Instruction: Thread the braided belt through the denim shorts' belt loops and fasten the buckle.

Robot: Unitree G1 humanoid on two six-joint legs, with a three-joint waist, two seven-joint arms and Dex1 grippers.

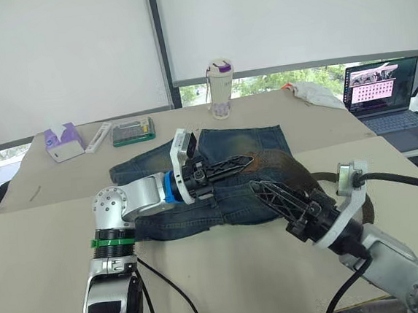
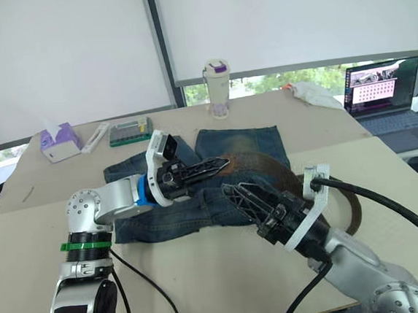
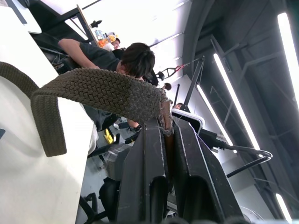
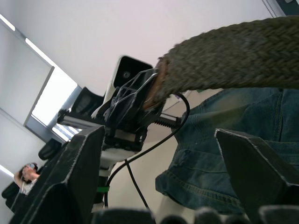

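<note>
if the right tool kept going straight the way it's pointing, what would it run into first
Probably the braided belt held by the left tool, crossing just ahead of the open right tool; depth is unclear.

head stereo downward, wrist views upward

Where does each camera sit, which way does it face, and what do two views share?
Left eye, right eye: on the head, facing down at the faded blue denim shorts on the beige table; both arms show.
Left wrist: along the left gripper, clamped on the olive-brown braided belt.
Right wrist: between the open right gripper fingers.
Shared: both wrist views show the belt.
</note>
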